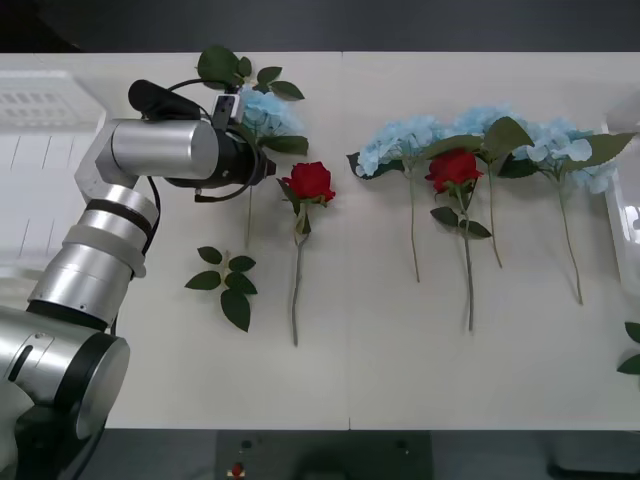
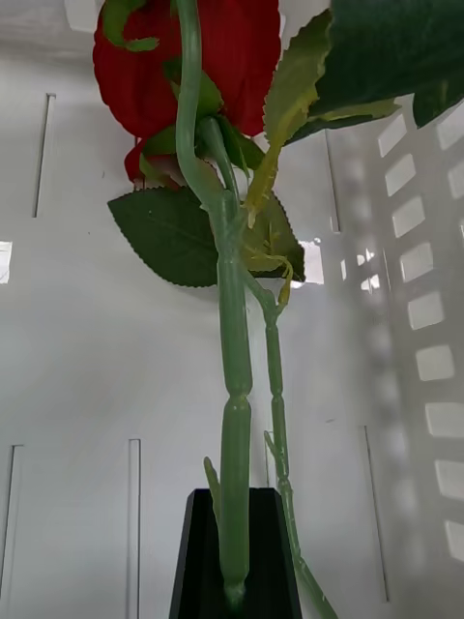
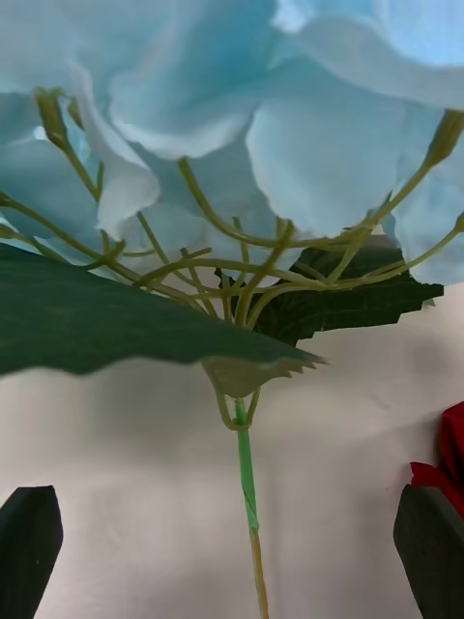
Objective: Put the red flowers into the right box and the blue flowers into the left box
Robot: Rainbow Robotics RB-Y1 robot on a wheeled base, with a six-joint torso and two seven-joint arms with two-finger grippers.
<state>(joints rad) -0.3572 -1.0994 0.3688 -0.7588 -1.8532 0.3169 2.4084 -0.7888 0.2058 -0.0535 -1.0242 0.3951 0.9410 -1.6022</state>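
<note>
My left gripper is open, its black fingers either side of the thin green stem of a blue flower, low over the table. The front view shows that arm reaching to this blue flower at the back left. My right gripper is shut on the stem of a red flower, held over the white floor of the right box. Two more red flowers lie on the table among three other blue flowers. The left box stands at the far left.
A bare green leaf sprig lies in front of my left arm. The right box's rim shows at the table's right edge, with another leaf nearer the front. Long stems run toward the front edge of the table.
</note>
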